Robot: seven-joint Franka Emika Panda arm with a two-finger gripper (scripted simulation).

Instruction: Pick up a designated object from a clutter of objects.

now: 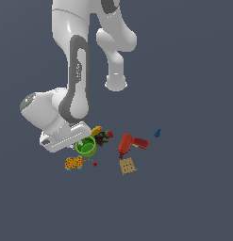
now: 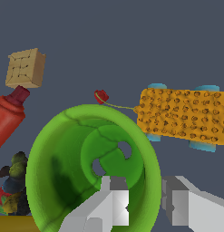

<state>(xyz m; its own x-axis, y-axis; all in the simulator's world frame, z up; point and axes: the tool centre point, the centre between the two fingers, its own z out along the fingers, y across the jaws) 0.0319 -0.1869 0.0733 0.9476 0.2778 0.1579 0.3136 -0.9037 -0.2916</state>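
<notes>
The claw (image 2: 143, 206) straddles the rim of the lime-green cup (image 2: 90, 167): one finger (image 2: 114, 201) sits inside the cup's mouth, the other outside the wall, the two close about the rim but whether they grip it cannot be told. The cup rests on the dark tabletop (image 1: 184, 197) amid the clutter. An orange speckled block (image 2: 183, 118) lies just beside it, a small red piece (image 2: 101, 96) off to the side of both. The red drill (image 1: 131, 143) and tan waffle square (image 1: 127, 165) lie on the exterior view's right.
</notes>
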